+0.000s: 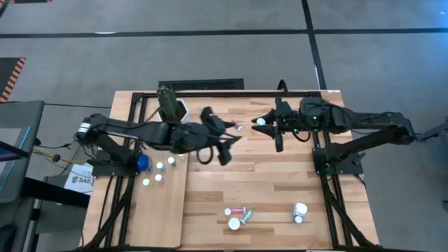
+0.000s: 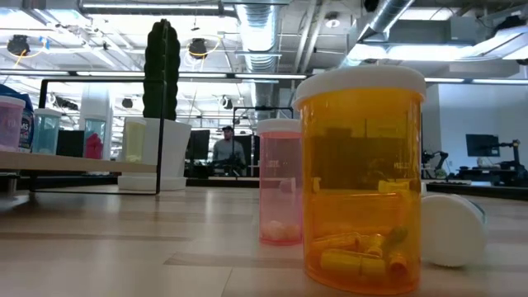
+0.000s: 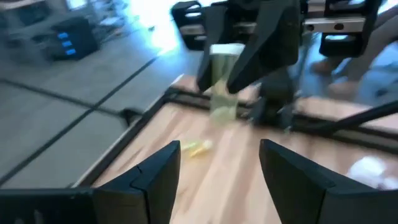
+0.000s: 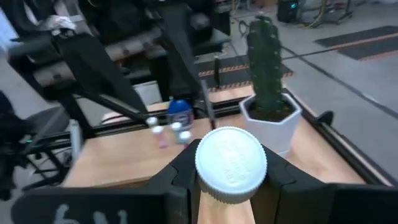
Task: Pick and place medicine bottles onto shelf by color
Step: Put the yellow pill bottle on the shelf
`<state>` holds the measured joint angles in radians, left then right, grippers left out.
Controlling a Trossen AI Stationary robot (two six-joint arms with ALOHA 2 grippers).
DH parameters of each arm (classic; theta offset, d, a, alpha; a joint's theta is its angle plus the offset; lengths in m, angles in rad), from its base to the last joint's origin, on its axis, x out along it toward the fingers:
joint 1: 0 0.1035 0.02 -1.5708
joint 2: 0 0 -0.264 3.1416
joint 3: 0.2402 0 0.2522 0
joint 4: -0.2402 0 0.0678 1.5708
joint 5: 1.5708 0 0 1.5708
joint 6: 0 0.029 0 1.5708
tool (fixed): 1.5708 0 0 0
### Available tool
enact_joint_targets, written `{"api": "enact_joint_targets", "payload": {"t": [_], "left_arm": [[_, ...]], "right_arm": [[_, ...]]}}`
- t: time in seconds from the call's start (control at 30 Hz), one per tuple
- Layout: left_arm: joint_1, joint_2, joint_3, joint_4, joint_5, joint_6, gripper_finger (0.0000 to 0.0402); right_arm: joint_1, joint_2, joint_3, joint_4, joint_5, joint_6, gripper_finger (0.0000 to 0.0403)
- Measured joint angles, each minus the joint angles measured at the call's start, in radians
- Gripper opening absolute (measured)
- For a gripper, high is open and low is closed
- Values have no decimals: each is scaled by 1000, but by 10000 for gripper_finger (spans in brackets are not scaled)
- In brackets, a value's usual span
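Observation:
My right gripper (image 1: 267,126) hangs over the far middle of the table, shut on a small greenish medicine bottle (image 3: 224,93) with a white cap (image 4: 231,163). My left gripper (image 1: 227,137) stands open a short way to its left, facing it with nothing between its fingers (image 3: 158,177). The pale shelf (image 1: 157,210) lies at the table's left and carries several small bottles (image 1: 159,166). Near the front edge stand an amber bottle (image 2: 363,181) and a pink one (image 2: 280,181), with a teal-green one (image 2: 452,229) lying beside them. My right gripper pinches the bottle's body (image 4: 225,210) between its two fingers, just under the white cap. The fingers come nearly level from the table's right side. The bottle stands roughly upright in the hold, cap up, lifted clear of the table.
A cactus in a white hexagonal pot (image 1: 170,105) stands at the far left, beside the shelf's far end. A blue container (image 1: 143,163) sits at the shelf's left edge. More bottles (image 1: 299,210) lie at the front right. A small yellowish piece (image 3: 199,148) lies on the table between the grippers.

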<state>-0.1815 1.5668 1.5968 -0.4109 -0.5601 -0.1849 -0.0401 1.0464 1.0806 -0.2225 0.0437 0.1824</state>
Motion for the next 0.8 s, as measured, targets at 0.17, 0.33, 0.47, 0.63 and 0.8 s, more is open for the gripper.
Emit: {"api": "enact_joint_targets", "payload": {"t": [0.17,0.33,0.47,0.63,0.8], "left_arm": [[43,77,0,168,130,42,228],[64,126,0,298,172,109,233],[76,141,1,355,216,111,233],[83,155,1,384,288,98,233],[85,169,0,384,301,78,220]], "right_arm": [[48,7,91,-87,0,28,114],[78,7,115,-101,0,30,114],[94,8,116,-105,0,30,114],[101,20,116,-112,0,30,114],[101,21,117,-114,1,26,114]]}}
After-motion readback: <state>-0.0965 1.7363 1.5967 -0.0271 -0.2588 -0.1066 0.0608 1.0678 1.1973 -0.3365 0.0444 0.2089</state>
